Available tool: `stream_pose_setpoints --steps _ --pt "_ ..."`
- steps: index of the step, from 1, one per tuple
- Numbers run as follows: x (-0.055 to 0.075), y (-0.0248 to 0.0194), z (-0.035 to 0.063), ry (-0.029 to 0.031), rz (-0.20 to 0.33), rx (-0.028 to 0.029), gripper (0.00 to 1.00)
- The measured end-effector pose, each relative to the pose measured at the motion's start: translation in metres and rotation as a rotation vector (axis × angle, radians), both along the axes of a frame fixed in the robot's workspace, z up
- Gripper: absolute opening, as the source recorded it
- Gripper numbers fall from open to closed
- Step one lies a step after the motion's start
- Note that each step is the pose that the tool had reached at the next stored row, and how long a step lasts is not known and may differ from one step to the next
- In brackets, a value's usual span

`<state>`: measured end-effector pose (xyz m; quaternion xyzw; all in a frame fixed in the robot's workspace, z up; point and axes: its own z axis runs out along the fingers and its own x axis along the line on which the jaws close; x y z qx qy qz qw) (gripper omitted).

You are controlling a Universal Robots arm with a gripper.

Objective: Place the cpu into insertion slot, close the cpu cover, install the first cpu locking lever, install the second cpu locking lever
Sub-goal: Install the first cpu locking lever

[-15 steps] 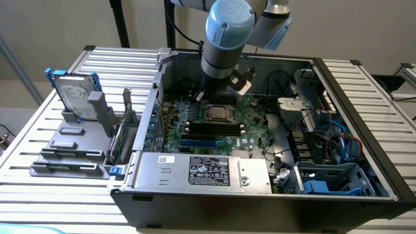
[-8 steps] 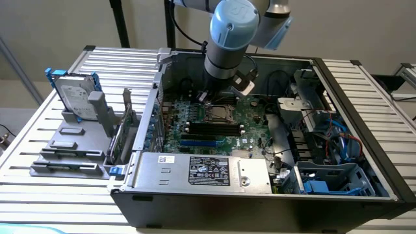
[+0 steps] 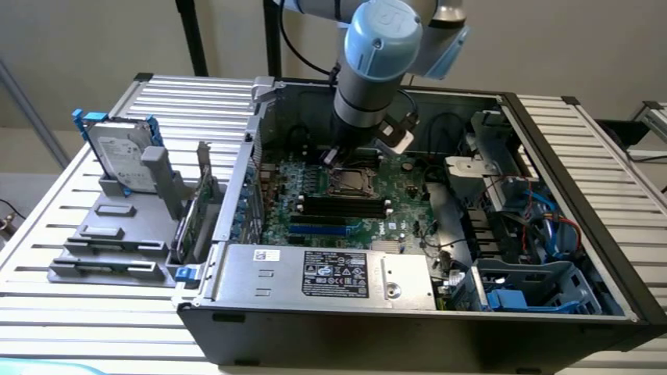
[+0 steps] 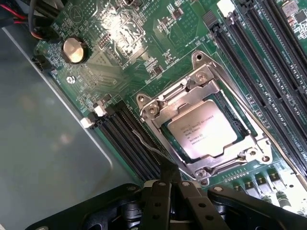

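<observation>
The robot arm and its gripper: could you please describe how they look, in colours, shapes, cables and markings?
The grey cylindrical robot arm has rounded pale blue joint caps, one with a faint embossed logo. A thin black cable curves alongside it. The matte black gripper is built of angular bars dotted with small round fasteners.

**Silver on Green**

The cpu (image 4: 204, 128) is pale beige-silver with dark print, and the cpu cover (image 4: 168, 103) is silvery. The motherboard (image 4: 120, 48) is green, its memory slots (image 4: 127, 139) black. At ten o'clock in the exterior view: a blue-framed grey hard drive (image 3: 120, 152).
</observation>
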<state>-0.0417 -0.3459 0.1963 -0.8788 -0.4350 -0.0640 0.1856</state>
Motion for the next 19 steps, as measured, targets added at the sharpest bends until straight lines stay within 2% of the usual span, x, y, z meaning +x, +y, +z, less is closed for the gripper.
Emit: stream_pose_setpoints --steps 11,19 --pt "0.0079 0.0008 -0.0038 0.0000 0.000 -0.0165 0.11" --pt "0.0064 -0.0003 -0.0028 0.0008 0.011 -0.0170 0.11"
